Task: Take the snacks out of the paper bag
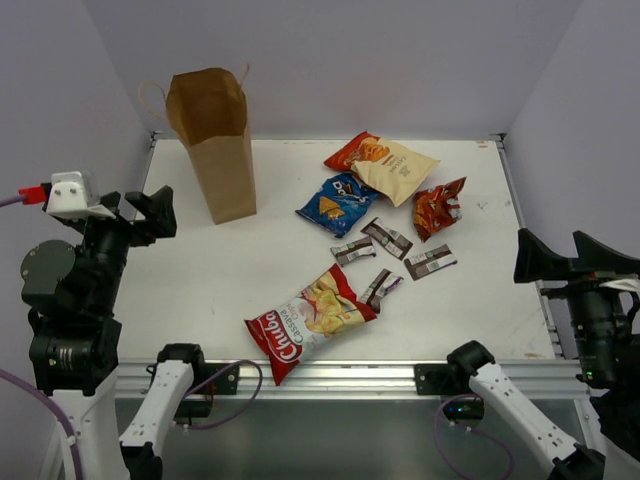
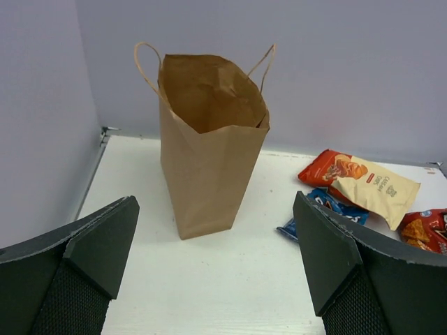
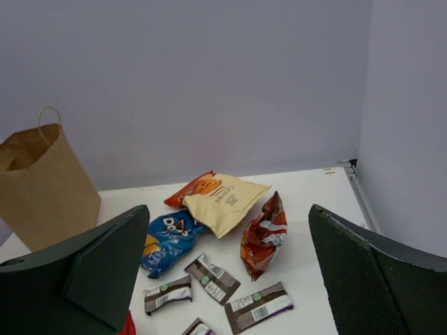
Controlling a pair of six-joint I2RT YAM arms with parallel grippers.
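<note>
Already the snacks lie out on the table (image 1: 200, 290), and the paper bag (image 1: 212, 140) stands upright at the far left corner, close to the back wall (image 1: 350, 60). Its mouth is open and its twine handles (image 2: 143, 66) loop up at either side. The left wrist view looks into the top of it and shows only creased brown paper; the bottom is hidden.

To the right of the paper bag, well apart from it, the orange-and-cream bag (image 1: 385, 163) lies flat near the far edge. The blue bag (image 1: 337, 202) lies just beside it on the near left. The dark red bag (image 1: 438, 208), small and crumpled, lies near them on the right. Nearer still, four candy-bar wrappers (image 1: 387, 238) are strewn in a loose cluster, none stacked on another. The red-and-white bag (image 1: 310, 320) lies slantwise toward the near edge, its red end reaching the metal rail (image 1: 350, 375); the nearest wrapper lies just beside its upper end.

The left gripper (image 1: 152, 215) hangs above the left side of the table, well short of the paper bag and pointed toward it. Its jaws are spread wide, with nothing between them. The right gripper (image 1: 560, 262) is raised off the right edge of the table, apart from all the snacks. Its fingers (image 3: 105, 265) are likewise splayed far apart and hold nothing; they frame the snacks in its wrist view.
</note>
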